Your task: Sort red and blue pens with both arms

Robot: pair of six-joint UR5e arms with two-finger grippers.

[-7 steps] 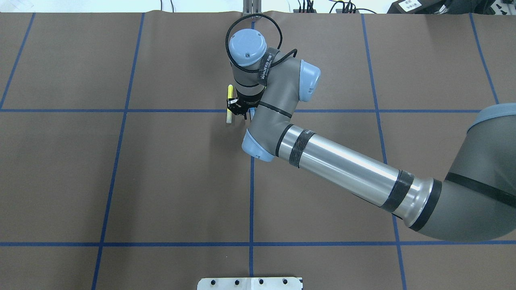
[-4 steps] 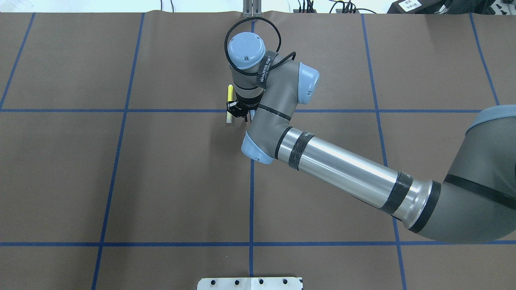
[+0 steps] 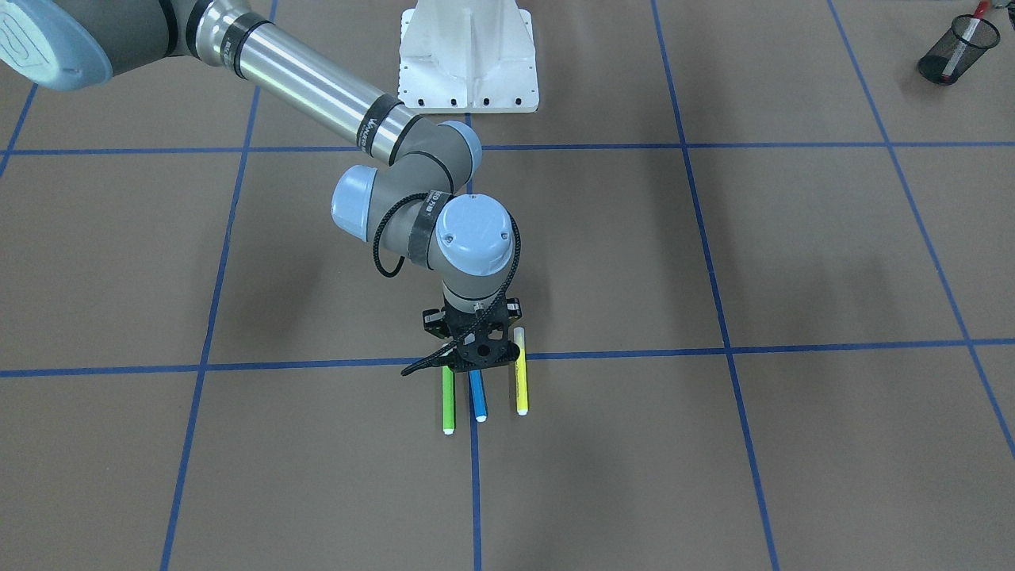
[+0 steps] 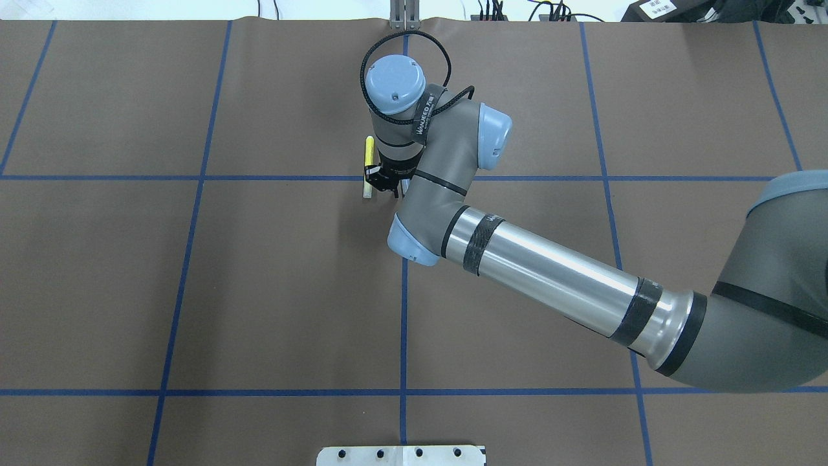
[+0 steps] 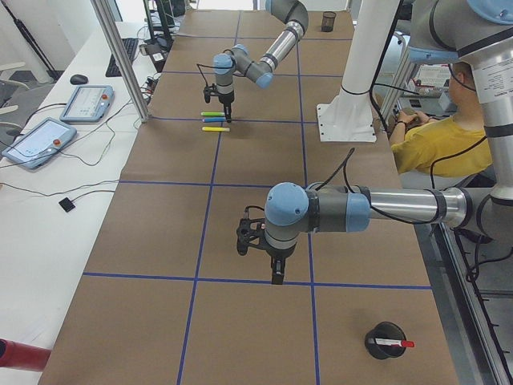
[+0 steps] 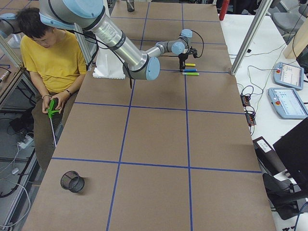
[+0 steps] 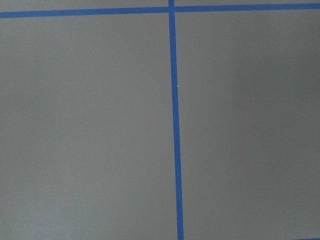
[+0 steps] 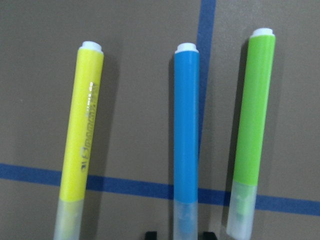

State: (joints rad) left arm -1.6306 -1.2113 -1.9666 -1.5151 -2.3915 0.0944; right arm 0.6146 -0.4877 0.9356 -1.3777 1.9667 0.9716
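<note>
The right arm [image 4: 550, 285] reaches over the table [image 4: 259, 291], the right gripper [image 3: 473, 365] above three markers. The overhead view shows only the yellow marker [image 4: 369, 150]; the right wrist view adds the blue pen [image 8: 186, 125] in the middle and the green marker [image 8: 254, 110], with the jaws apart, one fingertip [image 8: 151, 234] at each side of its clear cap. The left gripper [image 5: 276, 273] shows only in the left side view, open or closed I cannot tell; there the red pen [image 5: 397, 343] lies in a black mesh cup [image 5: 377, 330].
</note>
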